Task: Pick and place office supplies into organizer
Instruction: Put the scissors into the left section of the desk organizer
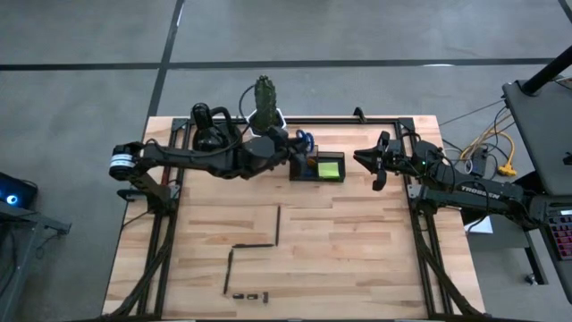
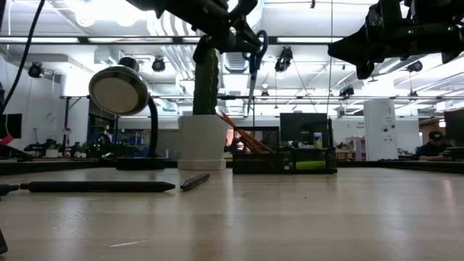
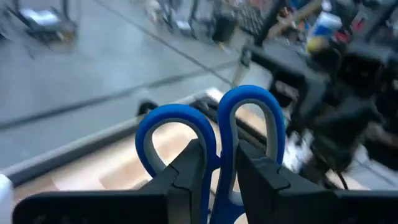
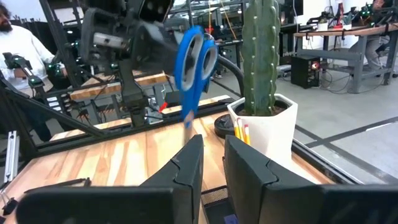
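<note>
Here the left tool (image 1: 299, 143), clamped on the scissors (image 4: 194, 59), hangs them blades-down directly above the organizer (image 1: 317, 167).

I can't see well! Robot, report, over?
Left end effector holds blue scissors above organizer. Right end effector waits, empty. Cactus pot close by.

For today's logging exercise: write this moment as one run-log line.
left pincer: grips blue-handled scissors above organizer | right pincer: waiting, empty | pens: on table
</note>
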Available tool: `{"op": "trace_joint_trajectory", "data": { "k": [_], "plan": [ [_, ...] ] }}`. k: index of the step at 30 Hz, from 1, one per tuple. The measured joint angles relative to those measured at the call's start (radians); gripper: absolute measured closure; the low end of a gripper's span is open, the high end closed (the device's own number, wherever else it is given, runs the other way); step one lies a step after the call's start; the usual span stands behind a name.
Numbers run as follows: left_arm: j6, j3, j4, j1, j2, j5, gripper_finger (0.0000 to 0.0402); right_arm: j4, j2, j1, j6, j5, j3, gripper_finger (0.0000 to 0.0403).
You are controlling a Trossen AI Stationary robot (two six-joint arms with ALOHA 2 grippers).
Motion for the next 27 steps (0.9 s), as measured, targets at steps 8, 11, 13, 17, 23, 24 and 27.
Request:
{"op": "trace_joint_trajectory", "data": {
  "k": [8,11,13,17,23,24,27],
  "plan": [
    [0.123,0.008,0.08,0.0,0.0,-0.126,0.034,0.0,0.0,0.001,0.0,0.005,0.0,0.0346],
    [0.175,0.017,0.081,-0.001,0.0,-0.135,0.034,-0.001,0.0,0.001,0.0,0.005,0.0,0.0346],
    [0.212,0.017,0.081,-0.001,0.0,-0.155,0.034,-0.005,0.0,0.001,0.0,0.006,0.0,0.0346],
    [0.307,0.006,0.109,0.002,0.0,-0.184,0.034,-0.007,0.0,0.001,0.0,0.006,0.0,0.0346],
    [0.354,-0.034,0.217,0.009,0.0,-0.184,0.034,-0.021,0.0,0.0,0.0,0.007,0.0,0.0346],
    [0.354,-0.041,0.229,0.009,0.001,-0.186,0.034,-0.029,0.0,0.0,0.0,0.007,0.0,0.0346],
    [0.355,-0.042,0.252,0.008,0.024,-0.185,0.034,-0.051,0.0,0.0,0.0,0.008,0.0,0.0346]
  ]
}}
